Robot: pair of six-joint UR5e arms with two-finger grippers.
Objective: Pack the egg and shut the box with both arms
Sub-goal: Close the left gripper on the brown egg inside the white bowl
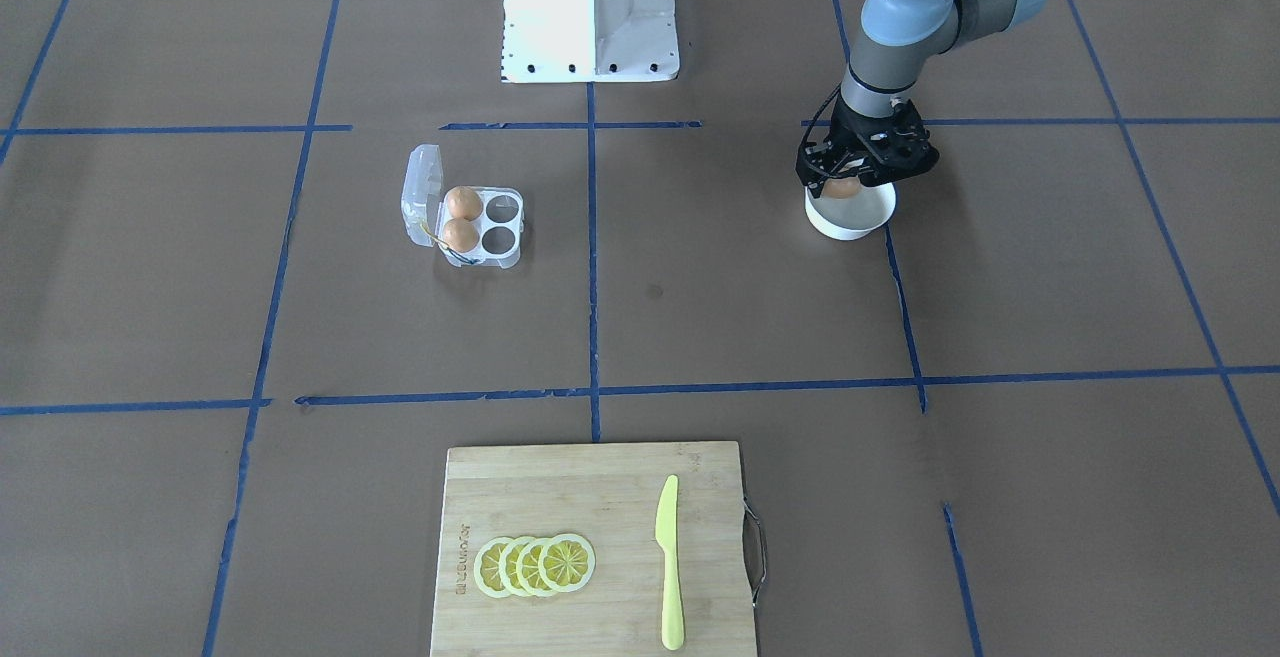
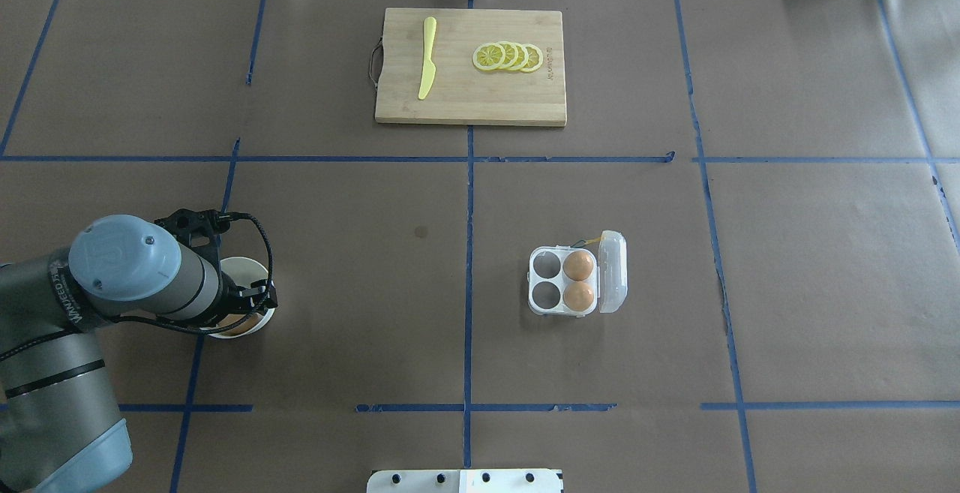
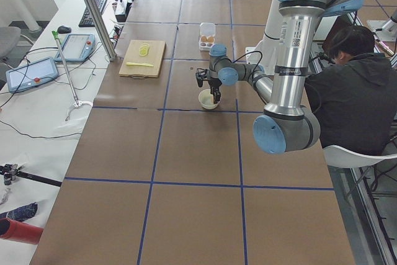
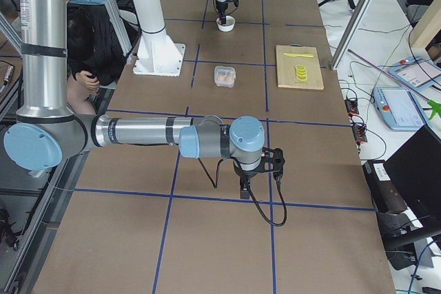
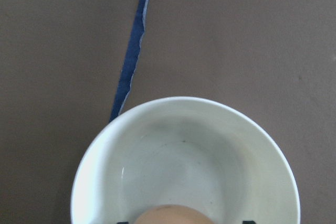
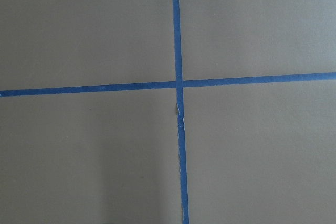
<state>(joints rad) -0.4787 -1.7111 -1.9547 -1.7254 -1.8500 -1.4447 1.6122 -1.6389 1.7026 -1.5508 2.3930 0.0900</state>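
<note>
The clear egg carton [image 1: 495, 229] stands open, its lid [image 1: 420, 192] folded back, with two tan eggs [image 1: 462, 203] in the cups next to the hinge; it also shows in the overhead view [image 2: 546, 290]. My left gripper [image 1: 862, 173] hangs just over the white bowl [image 1: 850, 222]. A third egg [image 5: 168, 214] lies in the bowl on the side toward the robot. The jaws stand open, one fingertip [image 5: 247, 222] clear of the egg on each side. My right gripper [image 4: 244, 185] shows only in the exterior right view, well above bare table; I cannot tell its state.
A bamboo cutting board [image 1: 560, 497] with lemon slices [image 1: 535, 565] and a yellow knife [image 1: 668, 562] lies at the table's far side from the robot. The white pedestal [image 1: 590, 12] stands at the robot's side. Blue tape lines cross the brown table.
</note>
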